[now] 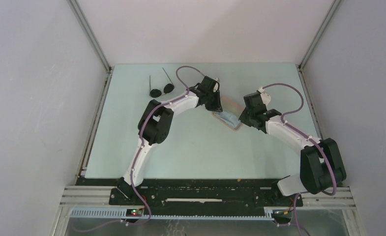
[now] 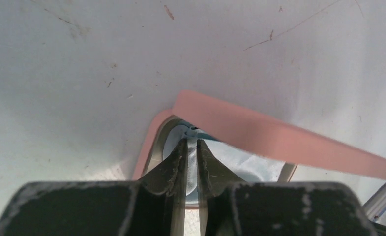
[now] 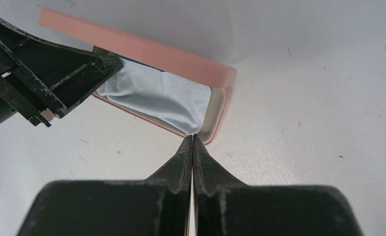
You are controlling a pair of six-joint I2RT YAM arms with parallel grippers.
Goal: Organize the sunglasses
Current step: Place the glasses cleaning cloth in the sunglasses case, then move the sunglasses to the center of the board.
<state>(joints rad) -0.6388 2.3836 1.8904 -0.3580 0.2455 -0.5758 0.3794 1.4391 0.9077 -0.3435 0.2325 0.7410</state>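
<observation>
The sunglasses (image 1: 167,88) lie open on the table at the back left, two dark round lenses with thin arms pointing away, far from both grippers. The pink case (image 1: 231,106) stands open at the table's middle, its lid (image 2: 279,140) raised. The light blue cloth (image 3: 156,96) lies in the case's base (image 3: 220,115). My left gripper (image 2: 192,143) is shut on the cloth (image 2: 240,162) at one end of the case. My right gripper (image 3: 192,138) is shut on the cloth's corner at the other end, at the rim.
White enclosure walls and metal frame posts (image 1: 90,34) bound the table on the left, right and back. My left gripper's finger (image 3: 73,73) reaches in over the case from the left in the right wrist view.
</observation>
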